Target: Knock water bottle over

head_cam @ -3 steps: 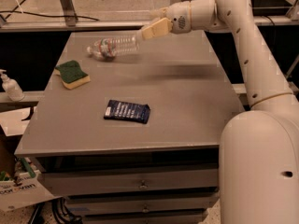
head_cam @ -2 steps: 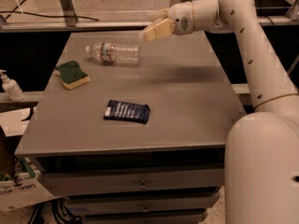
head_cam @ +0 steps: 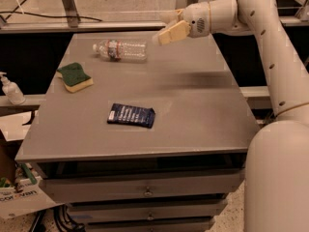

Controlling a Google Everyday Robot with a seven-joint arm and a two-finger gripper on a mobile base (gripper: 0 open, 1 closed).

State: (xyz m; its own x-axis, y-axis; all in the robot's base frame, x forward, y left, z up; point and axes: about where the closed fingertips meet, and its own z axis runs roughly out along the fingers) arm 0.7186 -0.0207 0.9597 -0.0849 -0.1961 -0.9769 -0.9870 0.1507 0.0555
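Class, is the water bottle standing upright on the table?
No, the bottle lies on its side, with the gripper hovering beside its base end.

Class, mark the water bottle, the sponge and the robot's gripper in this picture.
water bottle (head_cam: 126, 50): camera view, on its clear ribbed body.
sponge (head_cam: 72, 73): camera view, on its green top.
gripper (head_cam: 164, 33): camera view, on its tan end, above the table (head_cam: 193, 110), just right of the water bottle.

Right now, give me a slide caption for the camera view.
The water bottle lies on its side at the back of the table, gripper hovering beside it; sponge and dark packet nearer.
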